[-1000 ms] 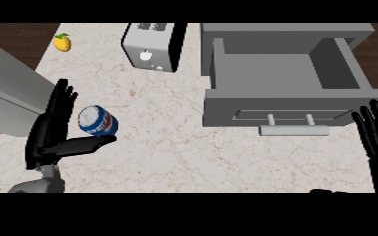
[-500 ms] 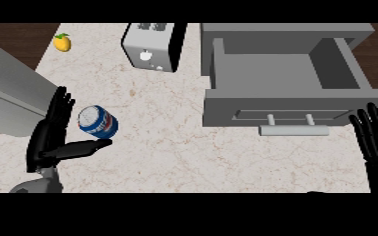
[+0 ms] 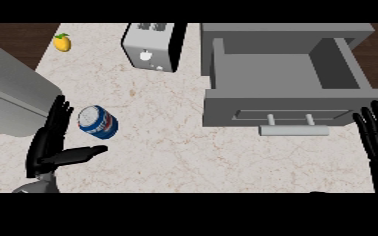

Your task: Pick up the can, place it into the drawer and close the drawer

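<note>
A blue and white can (image 3: 98, 122) stands on the marble counter at the left. My left hand (image 3: 50, 141) is open right beside it on its left, fingers straight up along the can's side and thumb stretched out below it, not closed round it. The grey drawer (image 3: 284, 75) stands pulled open at the right, its inside bare, with a pale bar handle (image 3: 294, 129) on its front. My right hand (image 3: 368, 133) shows at the right edge, open with fingers up, just right of the drawer front.
A silver toaster (image 3: 153, 46) stands at the back, left of the drawer. A yellow lemon (image 3: 63, 42) lies at the far back left. A grey appliance (image 3: 18, 100) fills the left edge, close behind my left hand.
My left hand has crept slightly away from the can. My right hand has slid a little further toward the right edge. Can and drawer have not moved.
</note>
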Robot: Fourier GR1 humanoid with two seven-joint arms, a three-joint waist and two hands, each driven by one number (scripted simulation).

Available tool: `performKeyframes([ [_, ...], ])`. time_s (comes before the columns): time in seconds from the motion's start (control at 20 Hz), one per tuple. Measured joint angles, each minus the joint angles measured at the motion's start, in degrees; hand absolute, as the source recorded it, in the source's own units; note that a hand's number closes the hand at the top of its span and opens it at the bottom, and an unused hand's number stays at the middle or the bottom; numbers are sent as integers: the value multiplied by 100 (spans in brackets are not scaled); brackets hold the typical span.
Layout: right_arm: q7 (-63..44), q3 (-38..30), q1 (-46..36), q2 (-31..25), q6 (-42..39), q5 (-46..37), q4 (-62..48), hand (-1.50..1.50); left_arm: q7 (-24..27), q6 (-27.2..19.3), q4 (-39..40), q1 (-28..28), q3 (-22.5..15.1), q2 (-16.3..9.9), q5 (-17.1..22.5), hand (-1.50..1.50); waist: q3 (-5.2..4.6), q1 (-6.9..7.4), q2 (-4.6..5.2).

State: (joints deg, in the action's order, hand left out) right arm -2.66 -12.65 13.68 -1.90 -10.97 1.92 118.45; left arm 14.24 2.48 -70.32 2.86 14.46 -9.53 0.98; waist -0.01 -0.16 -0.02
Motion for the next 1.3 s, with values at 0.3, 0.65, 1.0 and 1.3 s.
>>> performKeyframes([
  [0.3,-115,-87,29,-57,-74,114,127,-150,402,52,497,-27,69,-26,44,-150,0,0,0],
  [0.65,-142,6,-96,27,30,-3,79,-150,940,48,1642,447,200,-139,81,-150,-1,-7,3],
  [1.0,-95,-28,190,78,-83,112,292,-150,1184,24,2321,880,229,-289,133,-150,0,-16,2],
  [1.3,-301,-57,174,60,-61,147,473,-150,1321,-44,2730,1176,207,-322,169,-150,0,-17,3],
])
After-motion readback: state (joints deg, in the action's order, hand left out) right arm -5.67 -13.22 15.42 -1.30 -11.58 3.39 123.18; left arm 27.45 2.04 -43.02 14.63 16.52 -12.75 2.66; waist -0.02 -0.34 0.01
